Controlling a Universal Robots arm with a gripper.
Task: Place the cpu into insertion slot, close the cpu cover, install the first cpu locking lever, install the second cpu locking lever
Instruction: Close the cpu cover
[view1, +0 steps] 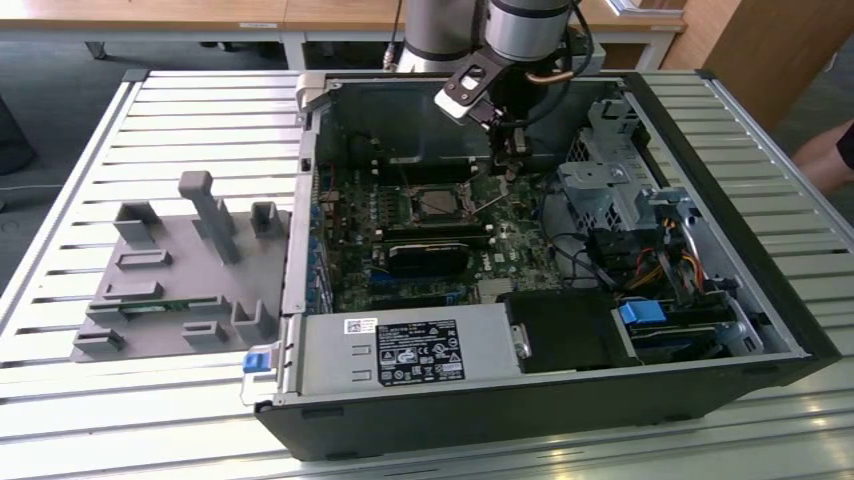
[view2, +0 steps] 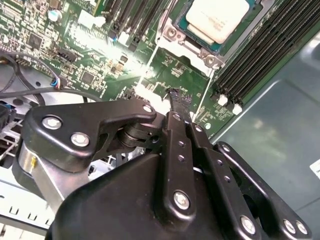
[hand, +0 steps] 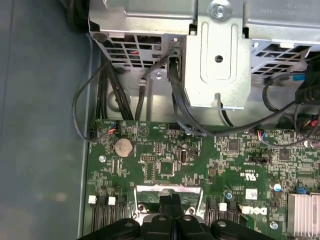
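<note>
- Inside an open computer case (view1: 747, 300) on the slatted counter (view1: 200, 110), the arm's hand (view1: 509, 178) hangs over the green circuit board (hand: 200, 160), just beside the socket on the exterior view's right.
- Step 1 looks done: the cpu (view2: 217, 17) lies flat in the insertion slot (view1: 437, 190), its pale metal face up and level in the second wrist view.
- Step 2 also appears complete — the cpu cover (view2: 173, 34) shows as a silvery frame lying down around the chip, its window open onto the pale face, not tilted up.
- The 2 locking levers seem to be what is left. In the exterior view a thin metal rod (view1: 489, 205) slants up from the socket's edge toward the hand, which suggests at least 1 lever is not yet latched; whether the other is down cannot be told.
- The hand (view2: 178, 97) is clenched, its 2 fingers pressed together at the tip with nothing visible between them. The tip hovers over the board close to the socket's corner; contact with a lever cannot be made out.
- In the first wrist view the joined fingers (hand: 175, 202) sit right at the silvery socket edge — the work stands in the lever stage, by this reading.
- A grey parts fixture (view1: 174, 280) sits on the counter right beside the case.
</note>
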